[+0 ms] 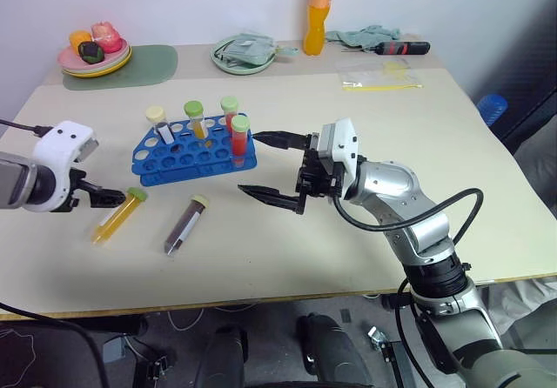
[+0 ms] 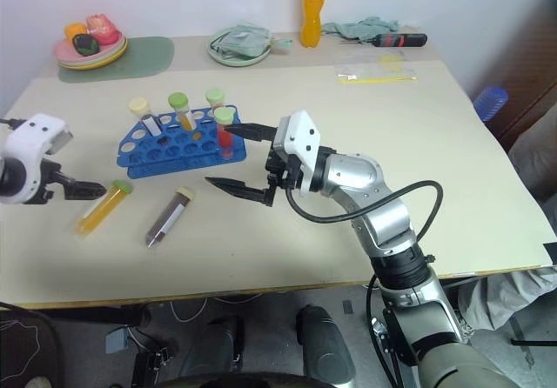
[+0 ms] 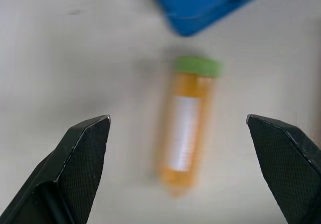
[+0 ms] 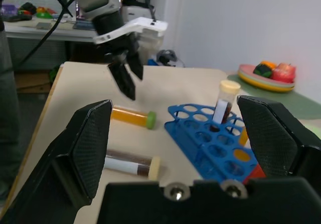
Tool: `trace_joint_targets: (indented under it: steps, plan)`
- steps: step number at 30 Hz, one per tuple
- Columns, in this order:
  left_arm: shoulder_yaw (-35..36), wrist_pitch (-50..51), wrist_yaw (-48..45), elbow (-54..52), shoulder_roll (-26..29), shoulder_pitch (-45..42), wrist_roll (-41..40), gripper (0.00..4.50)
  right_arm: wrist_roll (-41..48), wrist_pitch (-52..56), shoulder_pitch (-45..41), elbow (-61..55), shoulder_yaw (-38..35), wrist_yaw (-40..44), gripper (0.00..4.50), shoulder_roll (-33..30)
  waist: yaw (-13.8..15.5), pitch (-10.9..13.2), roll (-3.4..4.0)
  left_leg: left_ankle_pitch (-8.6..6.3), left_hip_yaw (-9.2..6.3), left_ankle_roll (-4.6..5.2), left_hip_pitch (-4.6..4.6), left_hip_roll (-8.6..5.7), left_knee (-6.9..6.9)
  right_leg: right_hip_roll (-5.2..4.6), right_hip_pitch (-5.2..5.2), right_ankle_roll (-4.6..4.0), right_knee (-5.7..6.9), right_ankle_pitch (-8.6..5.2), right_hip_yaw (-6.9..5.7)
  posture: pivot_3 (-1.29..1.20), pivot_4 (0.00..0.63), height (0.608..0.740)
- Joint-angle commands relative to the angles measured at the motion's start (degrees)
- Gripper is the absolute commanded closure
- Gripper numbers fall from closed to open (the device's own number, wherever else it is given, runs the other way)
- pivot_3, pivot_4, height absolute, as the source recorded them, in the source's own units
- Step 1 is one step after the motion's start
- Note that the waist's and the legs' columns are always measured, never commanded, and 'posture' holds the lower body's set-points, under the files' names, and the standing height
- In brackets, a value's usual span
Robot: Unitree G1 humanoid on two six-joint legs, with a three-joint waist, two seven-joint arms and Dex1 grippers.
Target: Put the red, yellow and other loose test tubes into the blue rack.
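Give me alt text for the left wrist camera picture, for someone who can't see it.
An orange-filled test tube with a green cap lies on the pale table, framed between the two wide-open black fingers of the left pincer, which is not touching it. A corner of the blue rack sits just beyond the cap.

Along the table's far edge: plate of toy food, orange bottle, green cloth, screwdriver.
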Motion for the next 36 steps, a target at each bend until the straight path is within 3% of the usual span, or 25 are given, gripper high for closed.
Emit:
trace_joint_targets:
  steps: [1, 5, 10, 13, 18, 20, 23, 26, 29, 31, 33, 36]
  plan:
    - [-7.93, -8.30, -10.49, 8.90, -1.43, -5.54, 8.51, 0.00, 0.18, -0.07, -0.06, -2.57, 0.12, -0.74, 0.09, 0.35, 0.21, 0.00, -0.01, 0.00, 0.00, 0.00, -0.02, 0.00, 0.01, 0.01, 0.00, 0.00, 0.00, 0.00, 0.00, 0.00, 0.150, 0.740]
    - [-15.42, -14.02, -18.90, 18.69, -6.30, -11.75, 16.76, 0.00, 0.31, 0.39, 1.01, -4.07, 0.60, -1.17, 0.09, -0.02, 0.76, 0.00, -0.03, 0.00, 0.02, 0.00, -0.06, 0.00, 0.04, 0.02, -0.01, 0.01, -0.01, 0.00, -0.01, 0.00, 0.150, 0.740]
    - [-19.36, -18.49, -25.55, 28.07, -11.49, -16.26, 24.10, 0.00, 0.78, 1.67, 2.54, -6.57, 0.67, -1.88, 0.09, -0.70, 1.06, 0.00, -0.03, 0.00, 0.01, 0.01, -0.08, 0.01, 0.04, 0.02, -0.04, 0.02, -0.02, -0.01, 0.00, 0.00, 0.150, 0.740]
    - [-19.69, -19.31, -28.13, 31.37, -13.88, -17.63, 26.75, 0.82, 0.60, 1.94, 3.21, -7.39, 0.73, -2.30, 0.00, -1.00, 1.11, -0.01, -0.04, 0.00, 0.00, 0.01, -0.09, 0.01, 0.06, 0.02, -0.04, 0.02, -0.01, -0.01, 0.00, 0.00, 0.150, 0.740]
    - [-19.42, -20.14, -30.51, 33.71, -15.35, -18.32, 30.69, 3.40, 0.45, 2.26, 3.79, -8.15, 0.94, -2.95, 0.00, -0.93, 0.95, -0.01, -0.04, 0.00, -0.02, 0.01, -0.09, 0.02, 0.08, 0.02, -0.04, 0.02, 0.03, 0.00, 0.00, 0.00, 0.150, 0.740]
    - [-18.16, -20.89, -31.37, 33.27, -14.47, -18.00, 31.22, 3.77, 0.35, 2.31, 4.10, -8.49, 1.25, -3.20, 0.00, -0.93, 0.94, -0.01, -0.05, 0.00, -0.02, 0.01, -0.09, 0.02, 0.08, 0.02, -0.04, 0.02, 0.03, 0.00, 0.00, 0.00, 0.150, 0.740]
    - [-13.19, -24.97, -32.55, 29.65, -10.10, -14.74, 29.65, 3.77, 0.30, 3.85, 4.87, -9.04, 1.27, -3.95, 0.00, -1.50, 0.79, -0.01, -0.05, 0.00, -0.02, 0.01, -0.09, 0.04, 0.08, 0.02, -0.05, 0.03, 0.03, 0.00, 0.00, 0.00, 0.150, 0.740]
    - [1.46, -31.82, -27.49, 28.85, -6.85, -8.72, 23.61, 3.77, 0.76, 7.10, 6.16, -9.11, 0.42, -4.92, 0.00, -2.76, 0.48, -0.01, -0.06, 0.00, -0.03, 0.01, -0.12, 0.08, 0.06, 0.02, -0.10, 0.02, 0.03, -0.01, 0.00, 0.00, 0.150, 0.740]
    - [18.83, -41.58, -16.45, 24.31, -8.94, -2.12, 19.10, 3.77, -1.08, 8.46, 7.05, -7.72, 0.58, -5.70, 0.00, -4.81, 0.99, -0.01, -0.06, 0.00, -0.03, 0.01, -0.13, 0.08, 0.11, -0.04, -0.10, 0.02, 0.06, -0.01, -0.02, 0.00, 0.150, 0.740]
    - [27.82, -43.14, -8.44, 17.91, -13.41, 0.75, 16.91, 3.77, -2.35, 8.88, 7.39, -6.59, 0.85, -6.12, 0.00, -6.03, 1.55, -0.03, -0.09, 0.00, -0.03, 0.01, -0.13, 0.08, 0.15, -0.09, -0.06, 0.03, 0.04, 0.00, -0.04, 0.00, 0.150, 0.740]
    - [33.68, -44.58, 0.30, 3.41, -22.08, 5.42, 15.10, 3.77, -3.30, 8.32, 7.83, -5.56, 0.86, -6.16, 0.00, -6.80, 2.40, -0.04, -0.08, 0.00, -0.05, 0.01, -0.15, 0.03, 0.21, -0.17, 0.01, 0.04, 0.00, 0.01, -0.12, 0.00, 0.150, 0.740]
    - [33.46, -46.44, 10.90, -14.25, -34.92, 9.76, 15.01, 3.77, -3.63, 7.98, 8.05, -4.83, 0.74, -6.02, 0.00, -7.03, 3.19, -0.08, -0.15, 0.00, -0.01, 0.00, -0.21, -0.06, 0.30, -0.34, 0.09, 0.17, -0.03, 0.01, -0.11, 0.00, 0.150, 0.740]
